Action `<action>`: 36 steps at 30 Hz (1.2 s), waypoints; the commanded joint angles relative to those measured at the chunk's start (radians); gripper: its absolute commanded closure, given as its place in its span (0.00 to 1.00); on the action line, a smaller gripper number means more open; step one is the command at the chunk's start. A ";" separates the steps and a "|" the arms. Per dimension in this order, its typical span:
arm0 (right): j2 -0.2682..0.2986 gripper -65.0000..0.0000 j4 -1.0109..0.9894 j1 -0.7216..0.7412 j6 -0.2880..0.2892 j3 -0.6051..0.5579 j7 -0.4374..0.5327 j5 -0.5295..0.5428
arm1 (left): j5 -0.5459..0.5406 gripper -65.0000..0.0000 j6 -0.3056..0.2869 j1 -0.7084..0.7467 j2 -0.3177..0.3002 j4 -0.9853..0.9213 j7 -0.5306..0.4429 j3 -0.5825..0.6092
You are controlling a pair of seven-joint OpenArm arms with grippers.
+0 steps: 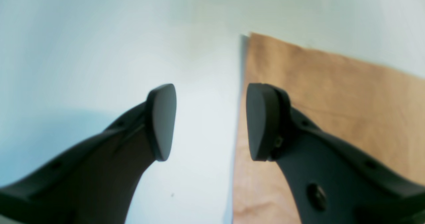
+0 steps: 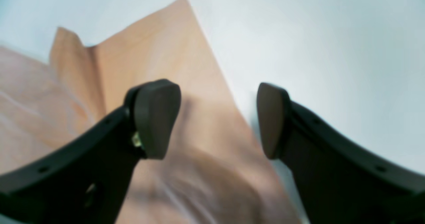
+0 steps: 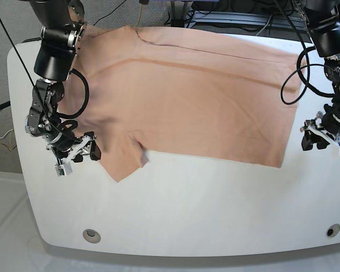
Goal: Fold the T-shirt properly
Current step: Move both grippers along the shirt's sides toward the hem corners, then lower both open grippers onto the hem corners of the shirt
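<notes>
T-shirt (image 3: 187, 102) spread flat on table (image 3: 175, 209), both grippers open and empty.

Left gripper (image 1: 211, 122) poised over the shirt's straight side edge, one finger above cloth, one above bare table. Right gripper (image 2: 219, 119) straddling what looks like the sleeve edge, though blurred.

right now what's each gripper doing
left gripper: open, empty, at the peach cotton T-shirt hem edge
right gripper: open, empty, over its sleeve

Soft matt peach cloth T-shirt (image 3: 187, 107), lightly creased. Smooth, slightly glossy white table (image 3: 204, 204). Matt black plastic gripper fingers (image 1: 162, 121), smooth pads.
</notes>
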 commanded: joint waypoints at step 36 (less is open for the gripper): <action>-0.028 0.40 -0.137 0.054 -0.007 -0.070 0.128 -0.012 | -0.023 0.44 -0.004 -0.094 -0.037 -0.094 -0.067 0.027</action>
